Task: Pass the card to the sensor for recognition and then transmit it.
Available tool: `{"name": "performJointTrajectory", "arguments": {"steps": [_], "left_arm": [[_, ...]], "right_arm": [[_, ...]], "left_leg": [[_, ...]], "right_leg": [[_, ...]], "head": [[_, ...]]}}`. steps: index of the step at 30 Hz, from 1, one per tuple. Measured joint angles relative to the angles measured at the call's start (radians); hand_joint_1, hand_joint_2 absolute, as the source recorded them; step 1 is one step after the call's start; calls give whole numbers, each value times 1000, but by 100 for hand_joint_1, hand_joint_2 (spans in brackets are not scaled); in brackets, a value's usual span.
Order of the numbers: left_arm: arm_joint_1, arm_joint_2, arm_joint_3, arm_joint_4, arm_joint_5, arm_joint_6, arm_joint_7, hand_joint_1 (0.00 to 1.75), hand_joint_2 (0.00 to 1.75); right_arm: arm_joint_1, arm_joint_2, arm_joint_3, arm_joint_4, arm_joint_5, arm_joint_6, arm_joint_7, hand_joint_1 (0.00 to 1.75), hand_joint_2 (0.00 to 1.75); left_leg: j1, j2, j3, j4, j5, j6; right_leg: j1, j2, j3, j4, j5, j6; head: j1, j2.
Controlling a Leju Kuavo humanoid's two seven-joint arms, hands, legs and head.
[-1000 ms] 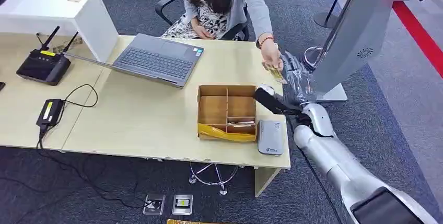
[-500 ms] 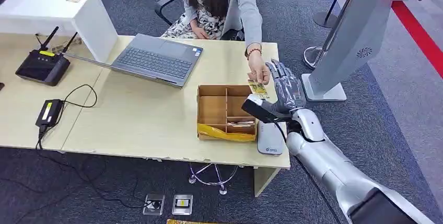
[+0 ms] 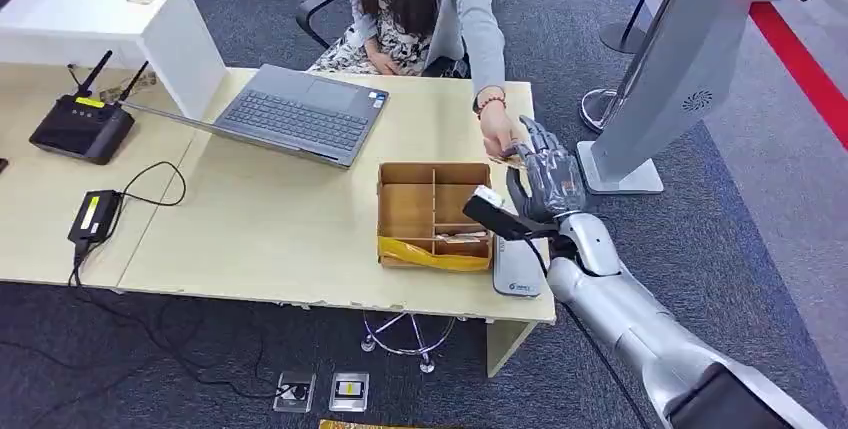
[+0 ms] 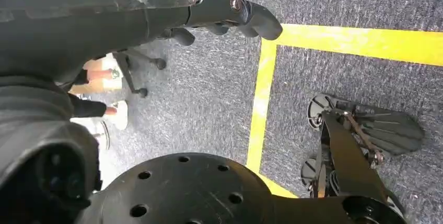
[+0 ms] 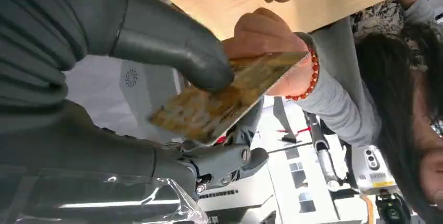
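My right hand (image 3: pixel 545 181) is raised over the far right corner of the table (image 3: pixel 270 229), just beyond the wooden compartment box (image 3: pixel 434 211); my thumb (image 5: pixel 172 46) presses on the face of the card (image 5: pixel 224 98) and my darker fingers lie behind it, but I am not holding it yet; the person's hand (image 3: pixel 497 136) grips the same card at its other end, both of us touching it at once; the grey card reader (image 3: pixel 517 264) lies on the table beside the box, near my wrist; my left hand (image 4: pixel 230 15) hangs over the carpet with fingers open, holding nothing.
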State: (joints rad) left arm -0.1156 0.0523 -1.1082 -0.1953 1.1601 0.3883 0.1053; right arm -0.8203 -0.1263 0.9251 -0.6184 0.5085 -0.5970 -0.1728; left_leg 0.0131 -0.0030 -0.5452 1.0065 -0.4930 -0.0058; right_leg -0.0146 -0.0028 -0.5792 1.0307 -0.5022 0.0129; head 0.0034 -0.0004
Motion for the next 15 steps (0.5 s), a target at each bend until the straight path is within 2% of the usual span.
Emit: {"name": "performJointTrajectory", "arguments": {"steps": [15], "left_arm": [[0,0,-23,0,-1,18,-3,0,0]], "right_arm": [[0,11,-1,15,-43,-14,-60,175,175]], "left_leg": [[0,0,0,0,0,0]], "right_leg": [[0,0,0,0,0,0]], "head": [[0,0]]}}
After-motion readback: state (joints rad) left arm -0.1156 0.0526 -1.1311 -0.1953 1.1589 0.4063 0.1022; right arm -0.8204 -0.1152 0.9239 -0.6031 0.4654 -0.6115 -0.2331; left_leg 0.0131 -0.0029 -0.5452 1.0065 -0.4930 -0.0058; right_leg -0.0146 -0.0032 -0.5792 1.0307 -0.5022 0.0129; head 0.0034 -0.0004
